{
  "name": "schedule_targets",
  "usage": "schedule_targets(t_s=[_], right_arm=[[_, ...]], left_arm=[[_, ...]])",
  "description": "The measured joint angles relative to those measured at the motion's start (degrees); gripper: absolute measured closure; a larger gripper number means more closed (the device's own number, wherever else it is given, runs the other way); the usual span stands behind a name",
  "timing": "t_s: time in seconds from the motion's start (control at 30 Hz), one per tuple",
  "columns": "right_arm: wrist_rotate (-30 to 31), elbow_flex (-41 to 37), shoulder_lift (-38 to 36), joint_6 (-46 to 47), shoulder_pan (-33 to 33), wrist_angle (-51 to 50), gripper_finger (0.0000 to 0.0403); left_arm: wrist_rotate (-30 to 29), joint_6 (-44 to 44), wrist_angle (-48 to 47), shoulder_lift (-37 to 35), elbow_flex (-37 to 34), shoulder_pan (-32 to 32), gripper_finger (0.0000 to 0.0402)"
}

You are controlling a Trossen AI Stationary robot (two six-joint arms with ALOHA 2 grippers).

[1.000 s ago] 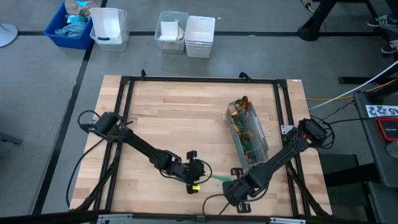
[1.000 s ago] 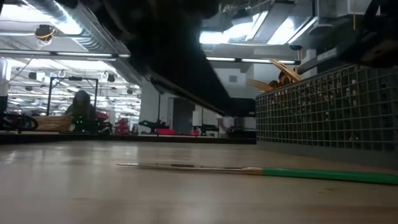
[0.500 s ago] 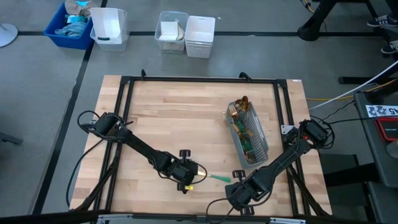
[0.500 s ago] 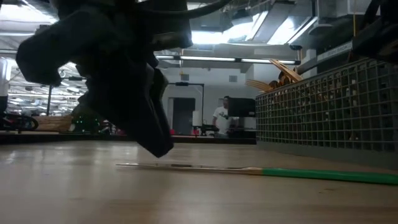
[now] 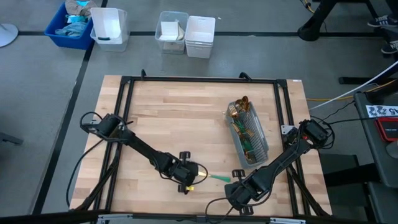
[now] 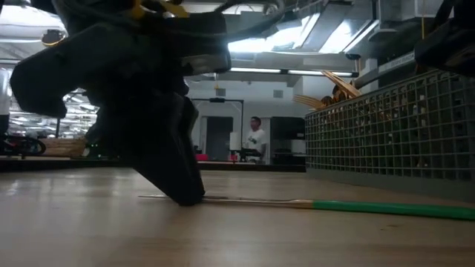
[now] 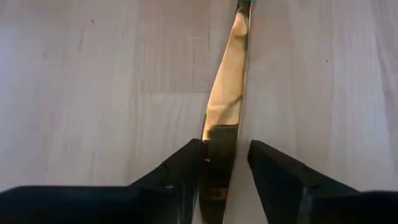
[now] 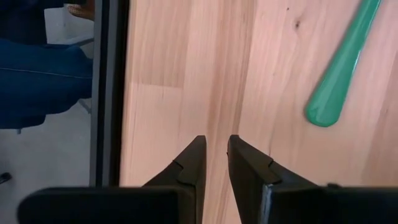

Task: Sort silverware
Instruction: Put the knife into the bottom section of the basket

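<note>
**Flat knife on bare wood: a thin, slick thing to pick up**

Nearest the front edge of the tabletop (image 5: 161, 118), the right end effector (image 8: 214, 163) hangs just off the wood with its fingers narrowly parted on nothing, the knife's green handle tip close by. The left end effector (image 7: 225, 163) is down at the blade end, fingers parted to either side of the gold blade but not closed on it. The knife (image 6: 297, 203) lies flat; it looks light, stiff and thin, and the polished blade is likely slippery. A grip across the narrow edges, or on the thicker teal handle, should hold better. Farther back, the mesh caddy (image 5: 252, 138) holds the rest of the silverware (image 5: 238, 109), heads up.
</note>
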Motion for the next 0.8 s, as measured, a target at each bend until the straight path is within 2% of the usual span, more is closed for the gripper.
schedule_targets(t_s=[0.23,0.43,0.63,0.8], right_arm=[[0.37,0.00,0.00,0.00,0.00,0.16,0.0336],[6.47,0.00,0.00,-0.01,0.00,3.91,0.0336],[13.48,0.00,0.02,-0.23,-0.02,6.42,0.0336],[15.56,0.00,0.02,-4.47,-0.02,6.29,0.0336]], left_arm=[[5.03,-3.04,-0.23,0.14,-0.05,1.11,0.0342],[7.62,-5.99,1.77,0.25,-0.12,1.27,0.0389],[8.91,-6.38,3.64,0.31,-0.20,1.27,0.0398],[9.24,-6.38,7.24,-0.23,-0.25,1.22,0.0394]])
